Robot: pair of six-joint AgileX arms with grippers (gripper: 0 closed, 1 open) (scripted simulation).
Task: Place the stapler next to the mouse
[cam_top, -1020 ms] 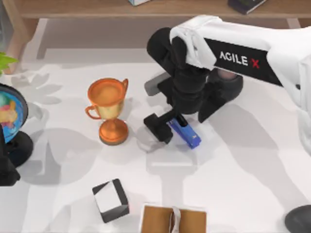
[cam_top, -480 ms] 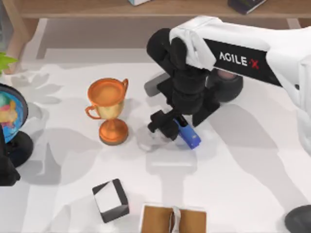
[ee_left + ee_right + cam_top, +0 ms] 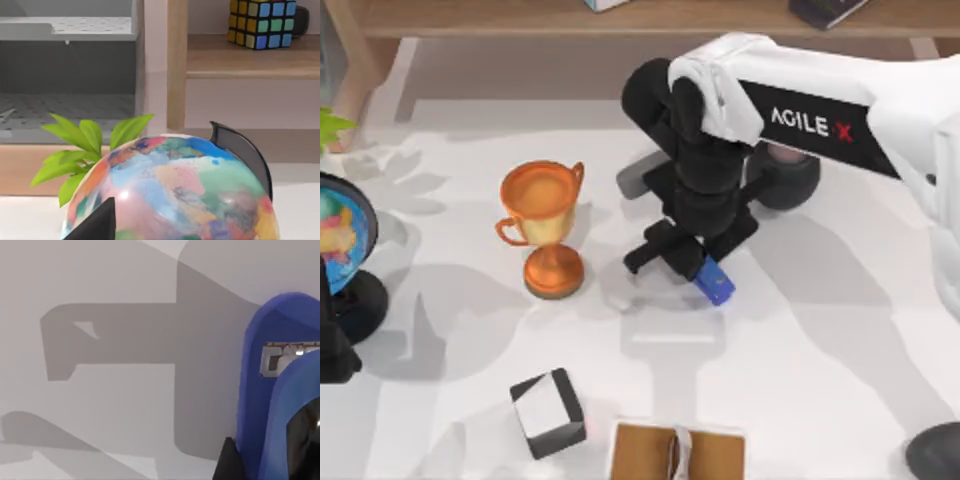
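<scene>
Right hand (image 3: 692, 262) of the "AGILE X"-lettered arm (image 3: 810, 100) at frame centre, pinching the blue stapler (image 3: 716, 283) above the white surface (image 3: 820, 330).

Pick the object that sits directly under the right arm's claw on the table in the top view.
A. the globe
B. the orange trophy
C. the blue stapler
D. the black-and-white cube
C: in the top view the right claw is down over the blue stapler, whose end sticks out beside it, while the orange trophy, the black-and-white cube and the globe stand apart.
</scene>
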